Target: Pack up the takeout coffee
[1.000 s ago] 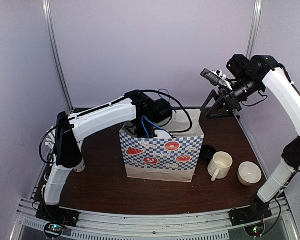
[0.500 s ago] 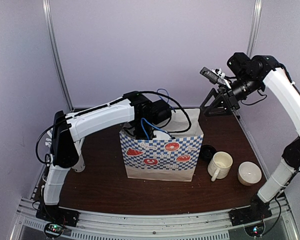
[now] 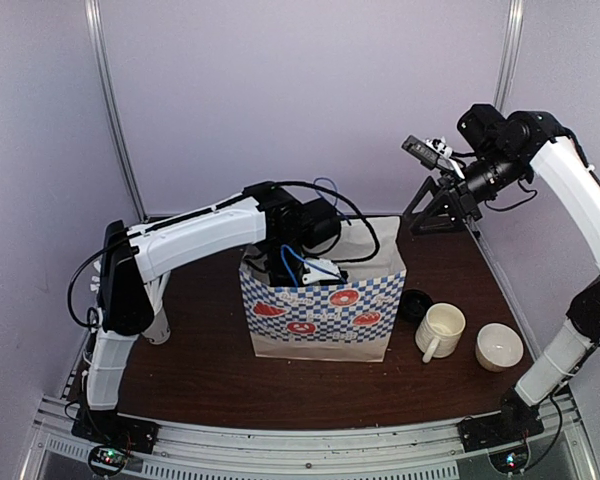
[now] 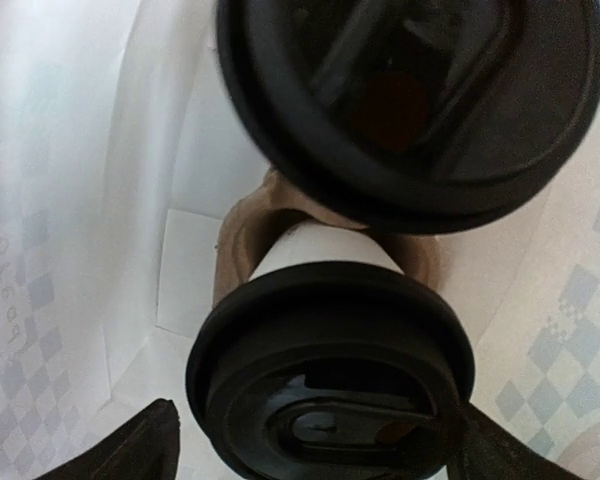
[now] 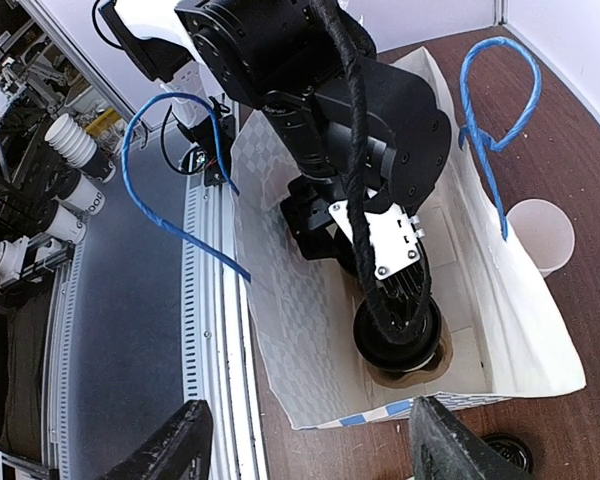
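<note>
Two takeout coffee cups, white with black lids, stand in a brown cardboard carrier [image 4: 242,235] inside the blue-checked paper bag [image 3: 320,315]. The near lid [image 4: 330,370] sits between my left gripper's [image 4: 315,445] fingers, which are opening at its sides. The far lid [image 4: 410,100] is above it in the left wrist view. In the right wrist view my left wrist covers the cups, and one black lid [image 5: 398,340] shows under it. My right gripper [image 5: 310,450] is open and empty, high above the table's back right.
A cream mug [image 3: 440,330], a plain white cup [image 3: 499,346] and a loose black lid [image 3: 414,303] stand right of the bag. Another white cup [image 5: 540,235] stands on the table beyond the bag. The bag's blue handles [image 5: 490,110] stick up.
My left arm has hardly moved in the bag. My right arm has hardly moved.
</note>
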You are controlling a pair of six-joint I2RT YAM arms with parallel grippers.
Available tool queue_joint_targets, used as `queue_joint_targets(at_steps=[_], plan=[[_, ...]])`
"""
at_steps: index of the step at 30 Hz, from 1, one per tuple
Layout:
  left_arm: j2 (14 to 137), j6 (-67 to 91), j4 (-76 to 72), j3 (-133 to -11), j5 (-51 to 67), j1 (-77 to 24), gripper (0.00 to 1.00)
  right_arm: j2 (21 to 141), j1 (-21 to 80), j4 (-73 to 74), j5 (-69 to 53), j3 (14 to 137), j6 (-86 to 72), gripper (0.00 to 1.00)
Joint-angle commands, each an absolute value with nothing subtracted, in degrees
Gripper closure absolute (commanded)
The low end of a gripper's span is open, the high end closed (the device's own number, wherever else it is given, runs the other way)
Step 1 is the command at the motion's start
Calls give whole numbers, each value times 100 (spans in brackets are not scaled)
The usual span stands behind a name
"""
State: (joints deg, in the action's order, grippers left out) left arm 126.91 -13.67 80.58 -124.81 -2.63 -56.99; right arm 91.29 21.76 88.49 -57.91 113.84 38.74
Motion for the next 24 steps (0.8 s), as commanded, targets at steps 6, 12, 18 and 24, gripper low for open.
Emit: queue_joint_targets(at_steps=[6,12,18,24], plan=[[12199,-1345,8020,-12735,-220,-5675,2,8985,2139,8805,-5654,11423,3836,29],[11964,-1381,8073,-12797,-227,-5686,2,9080,2140,8830,-5654,11488,3834,29],[11723,-1453,8025,-12810,-10,-5683,2,9175,2136,8888,-5680,11590,3847,28],[11377,-1520,7892,-12857,-114,-5679,2,9195,2140,8888,-5657,11579,3856,28]])
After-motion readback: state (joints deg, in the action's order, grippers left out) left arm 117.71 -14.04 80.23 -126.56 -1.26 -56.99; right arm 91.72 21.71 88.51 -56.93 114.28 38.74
